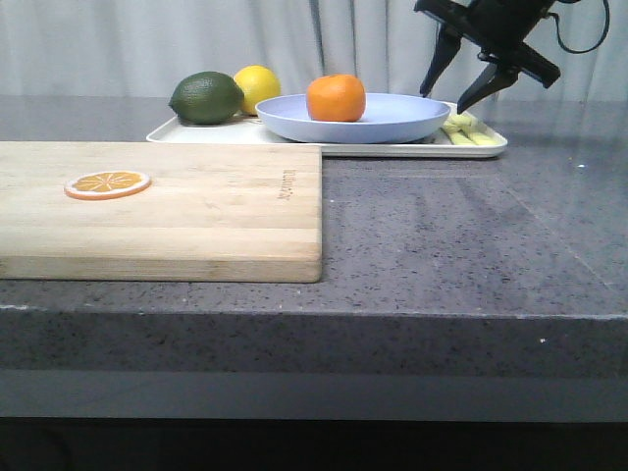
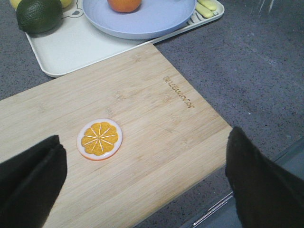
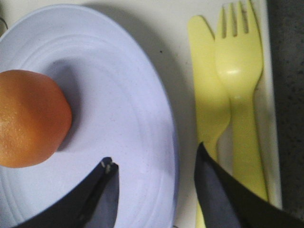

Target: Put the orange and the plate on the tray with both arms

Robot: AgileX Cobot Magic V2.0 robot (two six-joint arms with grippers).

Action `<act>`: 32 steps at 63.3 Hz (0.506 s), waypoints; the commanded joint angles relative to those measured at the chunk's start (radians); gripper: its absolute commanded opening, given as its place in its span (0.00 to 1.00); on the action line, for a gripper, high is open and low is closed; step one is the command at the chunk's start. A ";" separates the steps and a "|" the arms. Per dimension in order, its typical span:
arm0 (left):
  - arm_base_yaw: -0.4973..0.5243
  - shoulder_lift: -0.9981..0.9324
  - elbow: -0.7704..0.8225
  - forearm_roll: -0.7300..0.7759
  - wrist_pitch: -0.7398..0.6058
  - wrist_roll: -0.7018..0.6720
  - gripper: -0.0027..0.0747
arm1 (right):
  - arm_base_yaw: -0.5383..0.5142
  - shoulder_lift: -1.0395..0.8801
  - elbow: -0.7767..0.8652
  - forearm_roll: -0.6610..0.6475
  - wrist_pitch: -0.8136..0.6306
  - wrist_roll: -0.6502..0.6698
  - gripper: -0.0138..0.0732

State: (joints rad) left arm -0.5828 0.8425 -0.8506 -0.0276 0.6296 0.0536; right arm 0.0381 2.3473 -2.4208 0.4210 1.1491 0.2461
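Note:
The orange [image 1: 336, 97] sits in the pale lavender plate [image 1: 392, 123], and the plate rests on the cream tray [image 1: 226, 133] at the back of the counter. My right gripper [image 1: 444, 98] hangs open just above the plate's right rim. In the right wrist view the right gripper [image 3: 156, 156] straddles that rim, with the orange [image 3: 31, 118] off to one side on the plate [image 3: 123, 95], and holds nothing. My left gripper [image 2: 145, 137] is open and empty above the wooden board; it is out of the front view. The orange [image 2: 124, 4] and plate [image 2: 142, 21] lie far from it.
A wooden cutting board [image 1: 196, 211] with an orange slice [image 1: 108, 183] fills the front left. On the tray, a dark green fruit [image 1: 206, 97] and a lemon [image 1: 258, 83] lie left of the plate, and a yellow fork [image 3: 237, 71] and knife [image 3: 206, 85] right of it.

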 commanded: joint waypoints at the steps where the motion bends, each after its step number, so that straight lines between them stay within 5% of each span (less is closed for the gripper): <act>1: 0.003 -0.003 -0.029 -0.010 -0.061 -0.011 0.89 | -0.009 -0.111 -0.039 0.020 -0.030 -0.053 0.62; 32: 0.003 -0.003 -0.029 -0.010 -0.055 -0.011 0.89 | 0.052 -0.356 0.020 -0.189 0.056 -0.215 0.62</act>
State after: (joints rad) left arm -0.5828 0.8425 -0.8506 -0.0276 0.6331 0.0536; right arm 0.0909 2.0968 -2.4014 0.2501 1.2436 0.0544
